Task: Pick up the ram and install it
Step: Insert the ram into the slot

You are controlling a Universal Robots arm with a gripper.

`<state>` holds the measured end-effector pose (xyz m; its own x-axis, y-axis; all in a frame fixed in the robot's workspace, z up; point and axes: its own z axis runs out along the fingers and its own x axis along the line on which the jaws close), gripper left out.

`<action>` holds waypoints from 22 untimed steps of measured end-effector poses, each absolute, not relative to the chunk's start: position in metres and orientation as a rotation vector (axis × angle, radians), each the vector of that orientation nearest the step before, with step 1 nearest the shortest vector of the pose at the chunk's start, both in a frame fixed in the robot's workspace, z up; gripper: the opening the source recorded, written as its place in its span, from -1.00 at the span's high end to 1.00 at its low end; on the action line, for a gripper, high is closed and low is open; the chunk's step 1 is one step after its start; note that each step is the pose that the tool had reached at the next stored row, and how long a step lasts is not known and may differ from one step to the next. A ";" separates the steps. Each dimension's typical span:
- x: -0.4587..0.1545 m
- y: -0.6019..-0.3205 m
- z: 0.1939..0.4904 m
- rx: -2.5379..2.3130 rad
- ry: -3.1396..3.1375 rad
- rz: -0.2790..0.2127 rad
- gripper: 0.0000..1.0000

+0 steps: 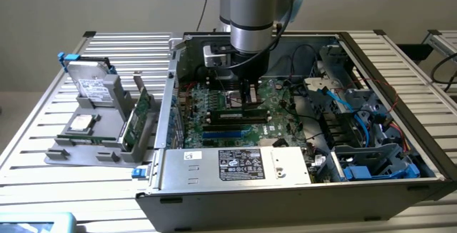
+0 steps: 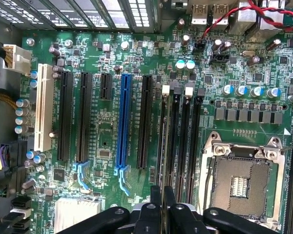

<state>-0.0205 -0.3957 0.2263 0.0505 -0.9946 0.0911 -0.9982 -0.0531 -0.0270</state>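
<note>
The ram point(image 1: 236, 116) stands on edge in a memory slot on the green motherboard point(image 1: 214, 104) inside the open computer case. It shows as a long dark strip with a pale label. In the wrist view I look down on its thin top edge point(image 2: 161, 146), which runs along the outermost of the black memory slots point(image 2: 185, 141). My gripper point(image 1: 249, 104) reaches down onto the ram near its middle. Its black fingers point(image 2: 156, 197) sit close together on either side of that edge, so the gripper point(image 2: 162, 200) is shut on the stick.
An empty CPU socket point(image 2: 241, 180) lies beside the memory slots, and a blue expansion slot point(image 2: 123, 122) and black ones lie on the other side. The power supply point(image 1: 236, 164) lies at the case's front edge. On the exterior view's left, a grey tray point(image 1: 78, 155) holds a green expansion card point(image 1: 141, 116) and a hard drive point(image 1: 93, 83).
</note>
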 end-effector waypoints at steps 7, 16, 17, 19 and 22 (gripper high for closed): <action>-0.021 -0.396 0.226 2.243 -2.131 0.133 0.72; -0.021 -0.396 0.226 2.236 -2.135 0.136 0.72; -0.021 -0.396 0.226 2.235 -2.135 0.137 0.72; -0.021 -0.396 0.225 2.235 -2.136 0.137 0.72; -0.021 -0.396 0.224 2.235 -2.136 0.139 0.72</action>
<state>-0.0206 -0.3958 0.2244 0.0438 -0.9943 0.0969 -0.9985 -0.0467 -0.0283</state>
